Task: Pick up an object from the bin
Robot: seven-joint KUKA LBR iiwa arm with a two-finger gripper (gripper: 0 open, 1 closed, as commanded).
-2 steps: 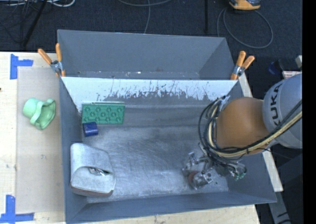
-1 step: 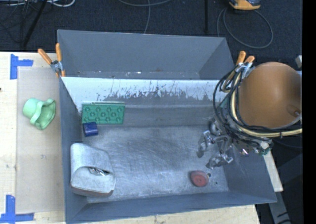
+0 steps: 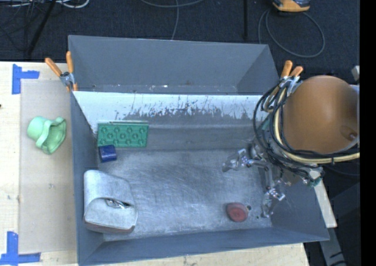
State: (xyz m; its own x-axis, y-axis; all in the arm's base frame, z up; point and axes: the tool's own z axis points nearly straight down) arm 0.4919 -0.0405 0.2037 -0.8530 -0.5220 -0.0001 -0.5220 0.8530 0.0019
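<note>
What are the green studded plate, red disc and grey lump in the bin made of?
Green plate: likely hard moulded plastic, matte; regular stud rows. Red disc: unclear, maybe rubber or plastic; dull, no glint. Grey lump: looks soft, fabric or foam; rounded edges, one shiny patch.

The gripper (image 3: 256, 184) is silver-grey metal. The cover (image 3: 320, 121) on the wrist behind it is orange-brown, with black and pale yellow cables (image 3: 276, 141) around it. Just beside the gripper, on its left, lies a dull red-brown round disc (image 3: 237, 212). Far to its left are a green plate (image 3: 122, 135) patterned with round studs, a dark blue small block (image 3: 107, 153), and a pale grey rounded thing (image 3: 108, 203) with a brownish lower edge. The bin (image 3: 176, 65) is grey, with white streaks on its back wall.
</note>
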